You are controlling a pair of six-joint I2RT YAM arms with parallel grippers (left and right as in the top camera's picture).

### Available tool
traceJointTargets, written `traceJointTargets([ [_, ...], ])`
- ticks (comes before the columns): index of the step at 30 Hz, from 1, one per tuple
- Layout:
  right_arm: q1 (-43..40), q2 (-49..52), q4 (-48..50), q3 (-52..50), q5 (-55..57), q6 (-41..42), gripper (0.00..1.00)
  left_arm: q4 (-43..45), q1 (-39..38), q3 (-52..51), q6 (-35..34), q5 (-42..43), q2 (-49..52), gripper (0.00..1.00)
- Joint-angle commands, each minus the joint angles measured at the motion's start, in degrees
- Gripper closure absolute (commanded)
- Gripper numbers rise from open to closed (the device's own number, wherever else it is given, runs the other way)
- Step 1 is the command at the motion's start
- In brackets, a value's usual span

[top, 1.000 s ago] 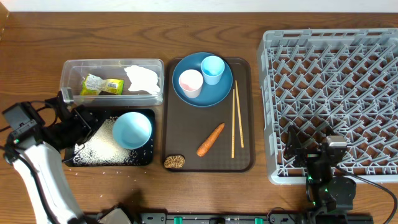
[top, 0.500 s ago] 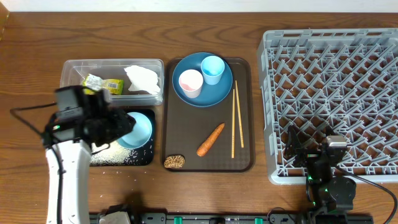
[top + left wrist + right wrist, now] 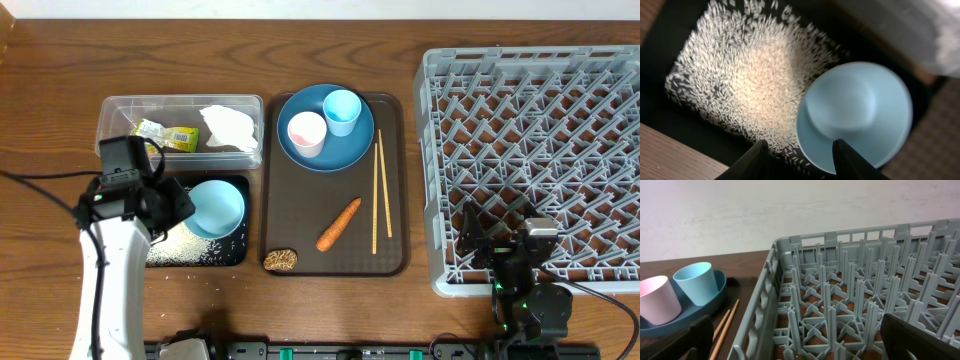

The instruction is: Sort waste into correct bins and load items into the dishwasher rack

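Left gripper [image 3: 800,161] is hovering low over the shallow black rectangular tray [image 3: 238,250]. Its jaws are standing partly open and gripping nothing. In the left wrist view the near rim of the pale blue-white bowl [image 3: 855,112] is sitting in the gap between the fingers [image 3: 758,159], one finger showing on the rice side, the other over the bowl. The bowl is resting in the right half of the tray, against the loose white rice grains [image 3: 750,85], which are spreading across the left and middle. Can't tell whether the bowl is mouth-up or flipped.

The clear plastic rectangular tub [image 3: 112,110] is sitting just behind the black tray. It is holding the yellow-green snack wrapper [image 3: 168,136] on the left and the crumpled white napkin [image 3: 228,127] on the right.

The large dark brown serving tray [image 3: 300,200] is lying between the bins and the large square light-grey plastic rack [image 3: 540,150].
- Far end: the large round blue plate [image 3: 325,155] is carrying the small pink cup [image 3: 306,133] and the small light-blue cup [image 3: 342,111], both upright and side by side.
- Right side: the pair of thin wooden chopsticks [image 3: 380,190] is lying lengthwise.
- Near middle: the orange carrot [image 3: 339,224] is lying diagonally.
- Near-left corner: the small brown biscuit-like piece [image 3: 280,260].

Right gripper [image 3: 810,335] is sitting at the rack's near edge, jaws spread fully wide, holding nothing.
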Motion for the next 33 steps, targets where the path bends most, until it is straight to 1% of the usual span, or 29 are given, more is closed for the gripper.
traceJointTargets([
  [1,-0.2,-0.3,-0.2,-0.1,0.0,-0.4,0.01,0.6,0.2,-1.8,-1.2,-1.8,3.9,0.57],
  [7,-0.2,-0.3,-0.2,-0.1,0.0,-0.4,0.01,1.3,0.2,-1.8,-1.6,-1.4,10.2,0.58],
  [10,-0.2,-0.3,-0.2,-0.1,0.0,-0.4,0.01,1.9,0.2,-1.8,-1.5,1.3,12.3,0.59],
  [12,-0.2,-0.3,-0.2,-0.1,0.0,-0.4,0.01,2.5,0.2,-1.8,-1.5,1.4,13.6,0.59],
  [13,-0.2,-0.3,-0.2,-0.1,0.0,-0.4,0.01,2.8,0.2,-1.8,-1.5,1.4,14.1,0.65],
  [16,-0.2,-0.3,-0.2,-0.1,0.0,-0.4,0.01,3.2,0.2,-1.8,-1.5,1.4,14.9,0.72],
  [24,-0.2,-0.3,-0.2,-0.1,0.0,-0.4,0.01,4.2,0.2,-2.4,-1.6,1.5,15.0,0.73],
  [31,-0.2,-0.3,-0.2,-0.1,0.0,-0.4,0.01,7.9,0.2,-5.3,-1.6,2.3,15.1,0.73],
  [33,-0.2,-0.3,-0.2,-0.1,0.0,-0.4,0.01,7.9,0.2,-5.2,-1.6,2.3,15.1,0.75],
])
